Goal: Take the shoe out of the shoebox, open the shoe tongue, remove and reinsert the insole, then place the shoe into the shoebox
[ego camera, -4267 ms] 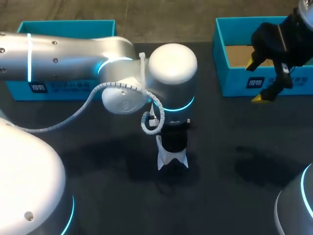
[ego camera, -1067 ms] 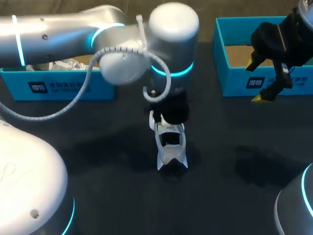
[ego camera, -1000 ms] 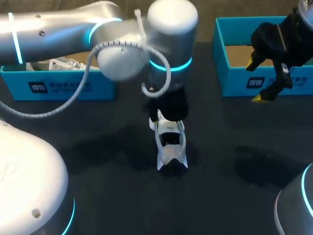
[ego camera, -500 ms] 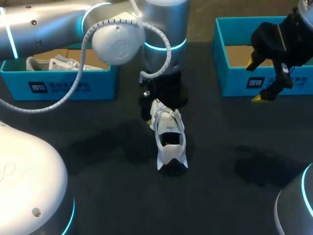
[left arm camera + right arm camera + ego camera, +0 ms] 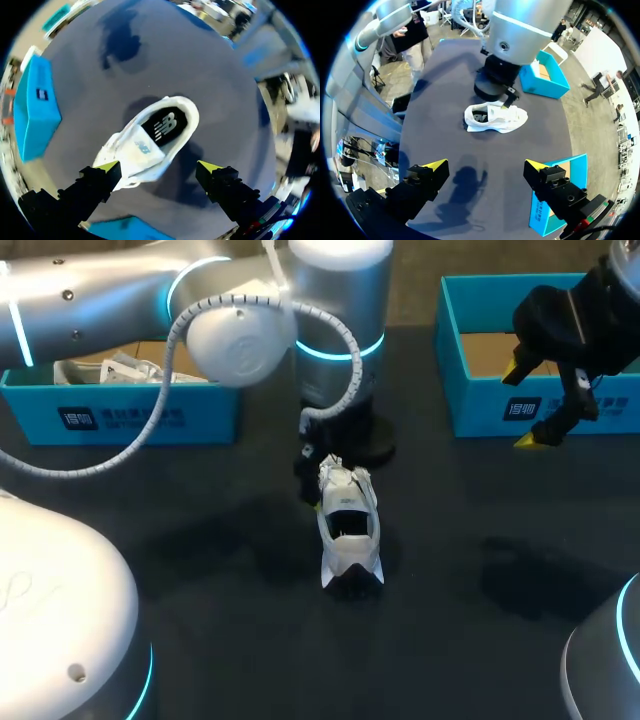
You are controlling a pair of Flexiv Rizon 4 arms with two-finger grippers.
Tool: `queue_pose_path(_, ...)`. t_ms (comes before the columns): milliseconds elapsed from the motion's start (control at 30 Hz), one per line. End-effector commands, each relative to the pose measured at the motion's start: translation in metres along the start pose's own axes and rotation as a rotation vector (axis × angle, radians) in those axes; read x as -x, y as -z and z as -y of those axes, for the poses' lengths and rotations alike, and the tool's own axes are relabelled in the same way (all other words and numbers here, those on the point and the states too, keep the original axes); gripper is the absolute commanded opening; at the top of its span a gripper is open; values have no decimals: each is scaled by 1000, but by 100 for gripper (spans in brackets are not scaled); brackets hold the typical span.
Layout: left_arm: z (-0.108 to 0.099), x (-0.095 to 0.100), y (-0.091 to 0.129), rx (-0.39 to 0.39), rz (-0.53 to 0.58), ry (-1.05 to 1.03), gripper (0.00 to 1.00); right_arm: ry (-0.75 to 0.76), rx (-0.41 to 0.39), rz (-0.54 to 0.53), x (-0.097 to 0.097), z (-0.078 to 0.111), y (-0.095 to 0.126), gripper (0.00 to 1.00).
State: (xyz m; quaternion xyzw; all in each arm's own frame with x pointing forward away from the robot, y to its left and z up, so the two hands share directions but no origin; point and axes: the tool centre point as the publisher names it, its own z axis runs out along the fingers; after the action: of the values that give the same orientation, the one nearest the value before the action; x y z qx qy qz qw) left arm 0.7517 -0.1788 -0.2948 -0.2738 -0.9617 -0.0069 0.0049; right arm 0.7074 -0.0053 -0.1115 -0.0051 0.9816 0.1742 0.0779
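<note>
The shoe (image 5: 348, 530) is out of its box and sits upright near the middle of the table (image 5: 470, 540), toe toward 12 o'clock and heel toward 6 o'clock. Your left hand (image 5: 159, 167) hangs over the toe end with its fingers spread wide. One yellow tip is close against the forefoot and the other is well off the opposite side. It grips nothing.

In the left wrist view the tongue (image 5: 142, 150) looks pulled forward, and the dark insole (image 5: 165, 125) shows in the mouth of the shoe. That suggests the tongue-opening step is at or near its end.

Your right hand (image 5: 522, 405) hovers at about 2 o'clock from the shoe, over the front wall of the right shoebox (image 5: 480, 405). It is wide open and empty. The left shoebox (image 5: 120, 420) lies at about 10 o'clock with something white in it.

Next comes the insole. You need one fingertip down inside the opening at the heel end to pinch the insole's edge. The shoe is light and may slide or tip, so consider steadying the toe with one hand while the other draws the insole out toward 6 o'clock.
</note>
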Motion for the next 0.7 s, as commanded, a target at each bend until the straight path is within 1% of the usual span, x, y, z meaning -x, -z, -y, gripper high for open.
queue_pose_path(33, 7, -16, 1, 39, 46, 294, 100, -1, -4, -5, 2, -2, -1, 100)
queue_pose_path(133, 14, -25, 0, 14, 76, 386, 100, -1, -4, -5, 2, -2, -1, 100)
queue_pose_path(167, 18, -27, 0, 16, 69, 390, 100, -1, -4, -5, 2, -2, -1, 100)
queue_pose_path(300, 33, -39, -2, -14, 126, 459, 100, -1, -4, -5, 2, -2, -1, 100)
queue_pose_path(333, 38, -42, -3, -5, 135, 452, 100, -1, -4, -5, 2, -2, -1, 100)
queue_pose_path(367, 44, -44, -6, 32, 121, 459, 100, -1, -4, -5, 2, -2, -1, 100)
queue_pose_path(400, 50, -45, -9, 44, 135, 485, 100, -1, -4, -5, 2, -2, -1, 100)
queue_pose_path(433, 55, -47, -10, 30, 147, 473, 100, -1, -4, -5, 2, -2, -1, 100)
queue_pose_path(500, 62, -49, -17, 30, 151, 501, 100, -1, -4, -5, 2, -2, -1, 100)
queue_pose_path(533, 65, -50, -21, 4, 161, 489, 100, -1, -4, -5, 2, -2, -1, 100)
queue_pose_path(600, 67, -50, -29, -4, 162, 506, 100, -1, -4, -5, 2, -2, -1, 100)
queue_pose_path(667, 67, -51, -35, -45, 156, 510, 100, -1, -4, -5, 2, -2, -1, 100)
queue_pose_path(700, 68, -51, -37, -40, 162, 531, 100, -1, -4, -5, 2, -2, -1, 100)
